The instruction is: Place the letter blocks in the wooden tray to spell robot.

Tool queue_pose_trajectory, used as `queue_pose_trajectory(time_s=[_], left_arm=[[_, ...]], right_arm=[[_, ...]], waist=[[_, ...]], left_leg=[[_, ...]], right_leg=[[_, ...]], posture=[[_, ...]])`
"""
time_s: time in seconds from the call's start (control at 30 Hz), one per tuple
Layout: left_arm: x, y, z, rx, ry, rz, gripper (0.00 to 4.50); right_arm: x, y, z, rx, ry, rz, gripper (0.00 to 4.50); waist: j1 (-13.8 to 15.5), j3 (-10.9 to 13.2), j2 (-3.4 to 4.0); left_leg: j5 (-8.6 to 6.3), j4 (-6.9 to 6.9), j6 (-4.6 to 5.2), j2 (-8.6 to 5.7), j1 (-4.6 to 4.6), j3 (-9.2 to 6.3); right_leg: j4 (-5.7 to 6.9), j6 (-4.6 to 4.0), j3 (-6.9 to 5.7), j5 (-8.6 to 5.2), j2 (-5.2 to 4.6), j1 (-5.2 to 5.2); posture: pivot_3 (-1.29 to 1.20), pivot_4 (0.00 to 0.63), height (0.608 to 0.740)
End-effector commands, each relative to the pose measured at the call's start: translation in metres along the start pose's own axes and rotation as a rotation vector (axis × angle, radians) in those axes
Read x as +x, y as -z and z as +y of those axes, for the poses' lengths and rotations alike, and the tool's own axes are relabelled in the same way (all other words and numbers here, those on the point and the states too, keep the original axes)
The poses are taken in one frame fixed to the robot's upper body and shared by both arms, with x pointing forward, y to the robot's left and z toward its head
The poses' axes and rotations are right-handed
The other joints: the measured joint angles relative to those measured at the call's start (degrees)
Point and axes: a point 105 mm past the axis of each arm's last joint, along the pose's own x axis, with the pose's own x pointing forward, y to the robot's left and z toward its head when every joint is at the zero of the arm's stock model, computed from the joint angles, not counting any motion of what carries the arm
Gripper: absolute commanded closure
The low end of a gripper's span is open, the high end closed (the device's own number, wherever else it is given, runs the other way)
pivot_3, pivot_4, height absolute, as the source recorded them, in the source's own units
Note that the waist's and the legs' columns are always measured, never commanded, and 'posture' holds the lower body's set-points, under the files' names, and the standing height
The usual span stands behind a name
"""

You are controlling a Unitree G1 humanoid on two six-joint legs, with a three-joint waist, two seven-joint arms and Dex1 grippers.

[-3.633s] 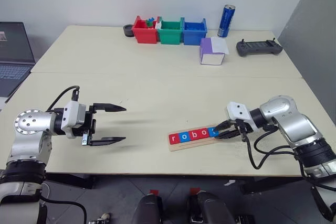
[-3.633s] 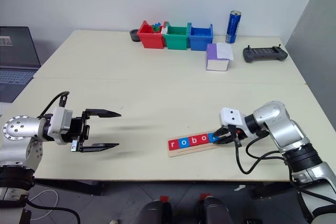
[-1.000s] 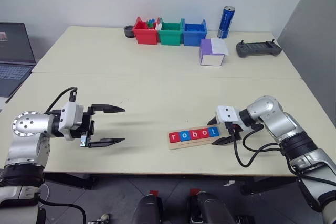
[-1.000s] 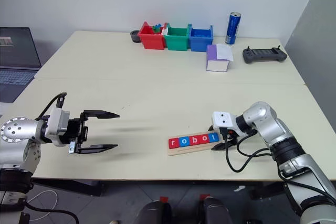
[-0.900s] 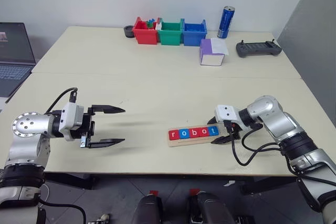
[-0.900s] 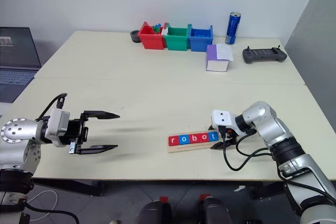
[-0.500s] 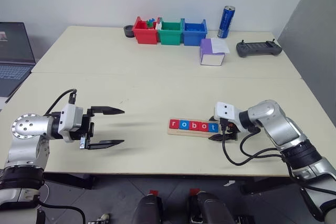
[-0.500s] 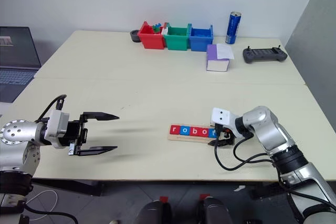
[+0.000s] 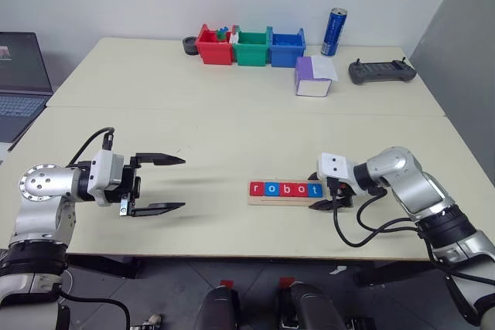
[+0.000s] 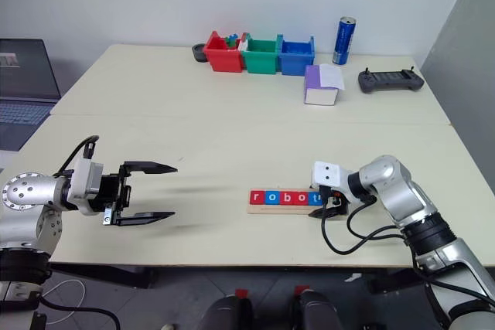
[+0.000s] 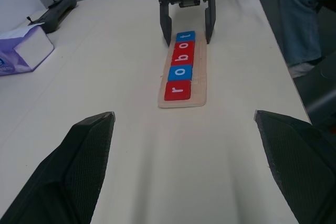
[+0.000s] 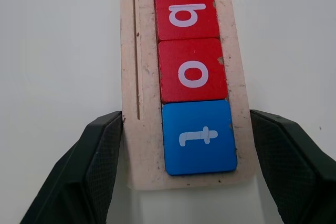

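Pale and nearly bare at its near half, the table (image 9: 232, 121) carries the work close to its front edge. On it the right end effector (image 9: 329, 197) straddles the right end of the wooden tray (image 12: 131, 129), its two black fingers (image 12: 102, 156) spread and seeming to touch the tray's long edges, clenched on the tray. A second ago the tray lay slanted, its right end farther from the robot; now it lies square to the table's front edge, so the end effector appears to have nudged it straight. All five letter blocks (image 9: 285, 188) sit in the tray, reading r, o, b, o, t from the robot's left to its right, red, blue, red, red, blue. The word looks finished, and what remains is probably only to draw the arm away without dragging the tray. The tray's long axis runs left to right across the table, its "t" end toward the right arm. Well to the left, the left end effector (image 9: 158, 183) hovers wide open and empty, pointing toward the tray.
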Motion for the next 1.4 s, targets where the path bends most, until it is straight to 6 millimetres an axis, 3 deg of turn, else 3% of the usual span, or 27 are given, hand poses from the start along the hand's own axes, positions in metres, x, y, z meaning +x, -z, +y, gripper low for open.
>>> queue_pose_trajectory(time_s=[0.03,0.47,0.57,0.7,0.8,0.97,1.17,1.27,1.4], left_arm=[[-0.002,-0.005,0.002,0.028,-0.005,-0.005,0.0],[-0.006,-0.007,0.003,0.028,-0.017,-0.005,0.0],[-0.007,-0.009,0.005,0.029,-0.025,-0.009,0.0],[-0.01,-0.018,0.016,0.025,-0.08,-0.047,0.0],[-0.016,-0.03,0.018,-0.022,-0.11,-0.093,0.0],[-0.018,-0.058,0.028,-0.126,-0.188,-0.238,0.0],[-0.031,-0.092,0.045,-0.169,-0.279,-0.284,0.0],[-0.032,-0.092,0.041,-0.185,-0.274,-0.211,0.0],[-0.034,-0.091,0.04,-0.187,-0.303,-0.165,0.0]], right_arm=[[-0.003,0.005,-0.004,-0.017,-0.001,0.026,1.1],[-0.005,0.001,-0.01,-0.035,0.016,0.031,1.1],[-0.01,-0.006,-0.01,-0.01,0.006,-0.008,0.11],[-0.02,-0.013,-0.011,-0.017,0.016,-0.033,0.05],[-0.046,-0.026,-0.002,0.0,-0.004,-0.107,0.05],[-0.085,-0.014,0.019,0.068,-0.044,-0.161,0.05],[-0.14,-0.012,0.013,0.139,0.047,-0.191,0.05],[-0.152,-0.003,0.018,0.177,0.044,-0.183,0.05],[-0.152,0.006,0.02,0.2,0.046,-0.167,0.05]], waist=[[0.0,0.0,0.0],[0.0,0.0,0.0],[0.0,0.0,0.0],[0.0,0.0,0.02],[0.0,0.0,0.06],[0.1,0.0,0.05],[0.0,0.1,0.15],[-0.1,0.1,0.15],[0.0,0.1,0.16]], left_leg=[[0.0,0.01,0.0,0.0,0.0,0.0],[0.0,0.02,0.0,0.01,0.02,-0.01],[0.0,0.02,0.0,0.01,0.02,0.0],[0.0,0.0,0.0,0.01,-0.1,0.0],[0.0,-0.01,-0.01,0.0,-0.14,0.02],[-0.01,-0.03,-0.01,0.0,-0.14,-0.01],[0.0,-0.02,0.0,0.01,-0.11,-0.02],[0.0,-0.1,-0.01,0.02,-0.04,-0.01],[0.0,-0.1,-0.01,0.02,-0.06,0.01]], right_leg=[[0.0,0.0,0.0,0.0,0.0,0.0],[0.02,0.0,0.0,0.0,0.0,0.02],[0.02,0.0,0.0,0.0,0.0,0.02],[0.02,0.0,0.0,0.0,0.0,-0.11],[0.02,0.0,0.02,0.0,0.0,-0.17],[-0.05,0.0,0.01,0.0,-0.01,-0.13],[0.0,0.01,0.02,0.0,0.0,-0.15],[-0.01,0.0,0.03,-0.01,0.04,-0.14],[-0.02,-0.03,0.04,-0.03,0.03,-0.13]], posture=[[0.0,0.15,0.74],[0.0,0.15,0.74],[0.0,0.15,0.74],[0.0,0.15,0.74],[0.0,0.15,0.74],[0.0,0.15,0.74],[0.0,0.15,0.74],[0.0,0.15,0.74],[0.0,0.15,0.74]])
